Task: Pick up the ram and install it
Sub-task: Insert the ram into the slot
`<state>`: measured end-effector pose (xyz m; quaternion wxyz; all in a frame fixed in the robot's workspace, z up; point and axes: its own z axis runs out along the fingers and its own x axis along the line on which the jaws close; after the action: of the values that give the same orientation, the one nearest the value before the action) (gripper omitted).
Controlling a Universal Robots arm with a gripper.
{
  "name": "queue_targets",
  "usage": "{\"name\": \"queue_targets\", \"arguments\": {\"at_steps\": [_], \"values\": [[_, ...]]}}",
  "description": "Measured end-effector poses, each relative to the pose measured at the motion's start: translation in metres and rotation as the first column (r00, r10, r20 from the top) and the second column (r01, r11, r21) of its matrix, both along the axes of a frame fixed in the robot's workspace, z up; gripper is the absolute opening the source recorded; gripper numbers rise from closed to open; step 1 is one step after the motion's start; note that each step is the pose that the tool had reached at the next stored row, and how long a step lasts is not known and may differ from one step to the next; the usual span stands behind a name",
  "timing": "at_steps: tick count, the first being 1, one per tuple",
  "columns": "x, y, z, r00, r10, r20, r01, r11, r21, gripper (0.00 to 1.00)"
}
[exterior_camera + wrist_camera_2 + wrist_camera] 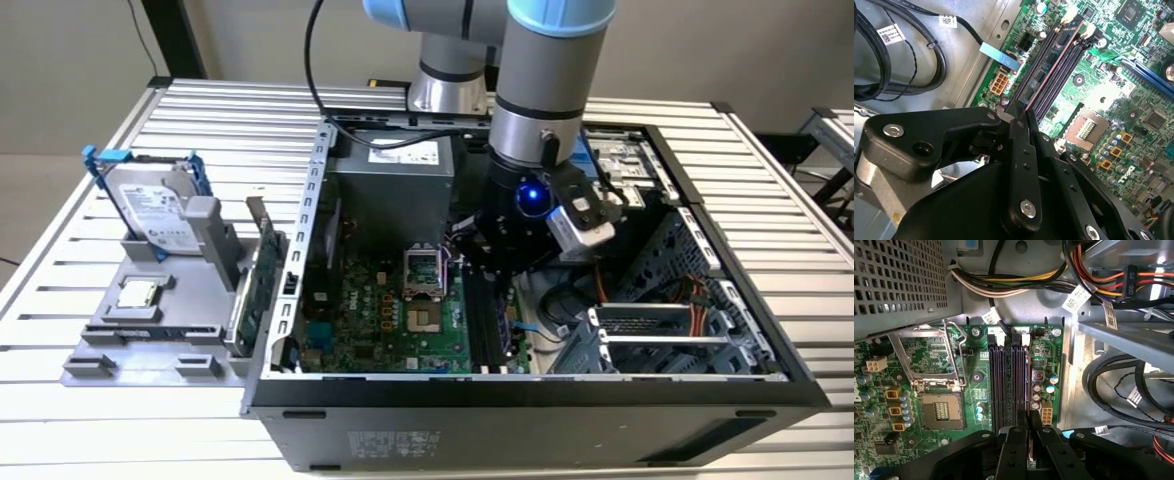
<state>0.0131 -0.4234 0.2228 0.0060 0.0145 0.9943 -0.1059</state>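
The ram (1046,67) lies low along a memory slot (1019,385) on the motherboard (387,320), its thin top edge showing reddish in the second wrist view, dark chips faint along its side. In the first wrist view we read it as the dark strip in the slot line running under the fingertips.

Gripper (1019,117) sits over about the middle of the stick. Fingers (1016,150) are drawn close, pinching the stick's top edge between them, as far as we can judge; the contact itself is partly hidden by the finger bodies.

Step in hand, by our reading: the install, not the pick-up. The stick is already in the slot line, inside the open computer case (534,390). Whether the white end latches (999,340) have closed on it we cannot tell.

What seating calls for: straight downward press, stick kept upright, even along its length.

The empty processor socket (944,412) lies just beside the slots.
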Motion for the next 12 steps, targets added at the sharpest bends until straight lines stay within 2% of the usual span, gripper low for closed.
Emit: {"name": "queue_targets", "arguments": {"at_steps": [12], "values": [[-0.0004,0.001,-0.0035,1.0,0.003,0.0,-0.003,1.0,-0.0006,0.0]]}}
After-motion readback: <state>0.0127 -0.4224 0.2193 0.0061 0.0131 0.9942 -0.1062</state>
